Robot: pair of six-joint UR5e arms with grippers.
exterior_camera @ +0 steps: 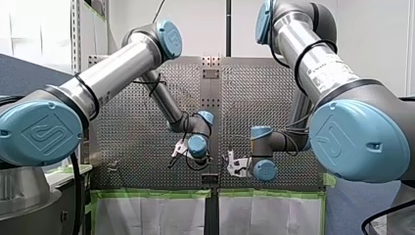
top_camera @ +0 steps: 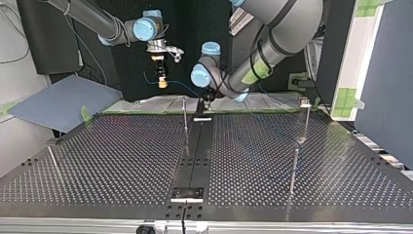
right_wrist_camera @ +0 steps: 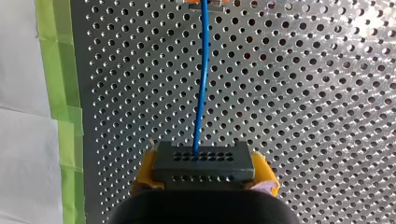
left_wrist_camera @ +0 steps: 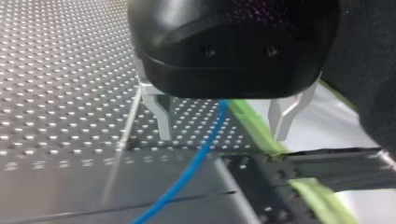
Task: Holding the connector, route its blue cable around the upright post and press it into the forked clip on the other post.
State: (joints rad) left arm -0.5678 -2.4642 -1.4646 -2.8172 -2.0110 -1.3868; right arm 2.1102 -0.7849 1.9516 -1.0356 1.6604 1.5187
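Our right gripper (right_wrist_camera: 204, 169) squeezes the dark connector (right_wrist_camera: 203, 158) between its yellow pads (right_wrist_camera: 145, 171). The blue cable (right_wrist_camera: 201, 93) comes out of the connector and runs straight ahead over the table (right_wrist_camera: 303, 116), which is full of holes. In the top view the connector is up in the air near the table's far edge, not far from a thin post (top_camera: 185, 117). Our left gripper (left_wrist_camera: 223, 125) is wide open and holds nothing. The cable only passes between its metal fingers (left_wrist_camera: 161, 112) and, as far as we can see, does not touch them. We think a few things can go wrong from here. The open fingers do not hold the cable, so it can slide out to one side and miss the post. If the right arm pulls too hard, the cable can go tight, then tug the connector crooked in the pads or bend the thin post. The cable can also go round the wrong side of the post, and then it may not reach the clip. The post with a small block on top (top_camera: 306, 122), at the top view's right, may be the one with the forked clip, but it is too small for us to tell. The two arms are near each other, so they can bump. We see no box, bowl or tray here, so nothing sits inside anything
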